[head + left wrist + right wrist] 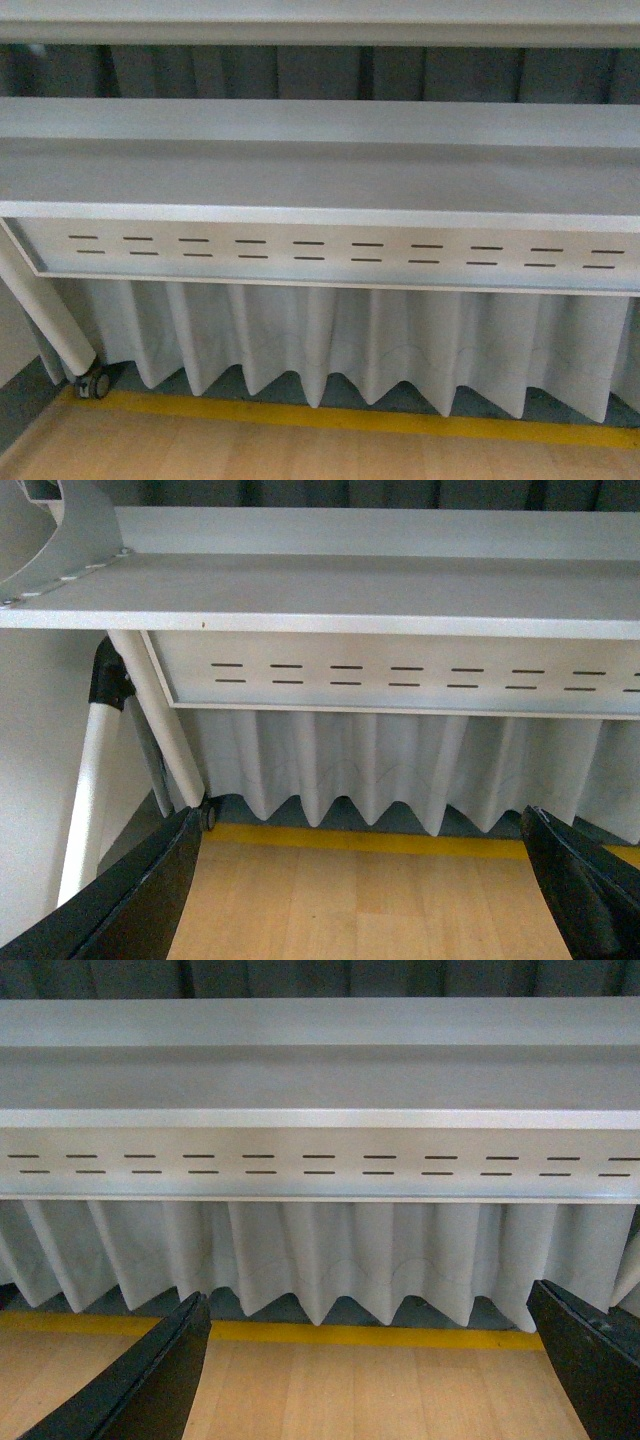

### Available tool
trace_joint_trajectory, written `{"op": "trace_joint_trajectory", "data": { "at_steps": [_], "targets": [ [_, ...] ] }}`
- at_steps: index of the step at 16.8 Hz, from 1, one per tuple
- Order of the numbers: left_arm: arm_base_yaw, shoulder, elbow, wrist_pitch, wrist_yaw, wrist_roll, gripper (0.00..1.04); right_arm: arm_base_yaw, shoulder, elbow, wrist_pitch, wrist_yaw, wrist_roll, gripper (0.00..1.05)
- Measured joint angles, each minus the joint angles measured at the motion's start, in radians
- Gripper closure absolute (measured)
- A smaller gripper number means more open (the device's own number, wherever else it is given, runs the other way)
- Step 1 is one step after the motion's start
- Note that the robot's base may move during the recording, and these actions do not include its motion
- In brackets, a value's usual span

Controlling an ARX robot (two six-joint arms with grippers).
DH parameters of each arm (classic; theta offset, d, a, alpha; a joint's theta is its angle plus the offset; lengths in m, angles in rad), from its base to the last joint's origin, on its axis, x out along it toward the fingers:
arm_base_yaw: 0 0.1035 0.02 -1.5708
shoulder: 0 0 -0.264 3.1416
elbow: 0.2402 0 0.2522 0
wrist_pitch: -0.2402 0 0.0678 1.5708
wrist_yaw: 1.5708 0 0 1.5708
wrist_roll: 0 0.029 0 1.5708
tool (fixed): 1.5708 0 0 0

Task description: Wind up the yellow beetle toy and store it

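The yellow beetle toy is out of view in every frame. My left gripper [365, 910] is open and empty, its dark fingers [140, 890] spread wide over bare wooden surface. My right gripper [370, 1380] is open and empty too, its dark fingers [150, 1380] spread over the same wood. Neither arm shows in the front view.
A white table [320, 180] with a slotted panel [340, 252] stands ahead, a pleated white cloth [350, 340] hanging under it. A yellow tape line [340, 415] runs along the edge of the wooden surface [300, 455]. A table leg with a caster [92, 382] is at the left.
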Motion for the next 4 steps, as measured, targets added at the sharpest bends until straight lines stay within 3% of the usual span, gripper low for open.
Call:
{"op": "trace_joint_trajectory", "data": {
  "at_steps": [4],
  "targets": [
    [0.0, 0.0, 0.0, 0.0, 0.0, 0.0, 0.07, 0.0, 0.0, 0.0, 0.0, 0.0, 0.0, 0.07]
  ]
}}
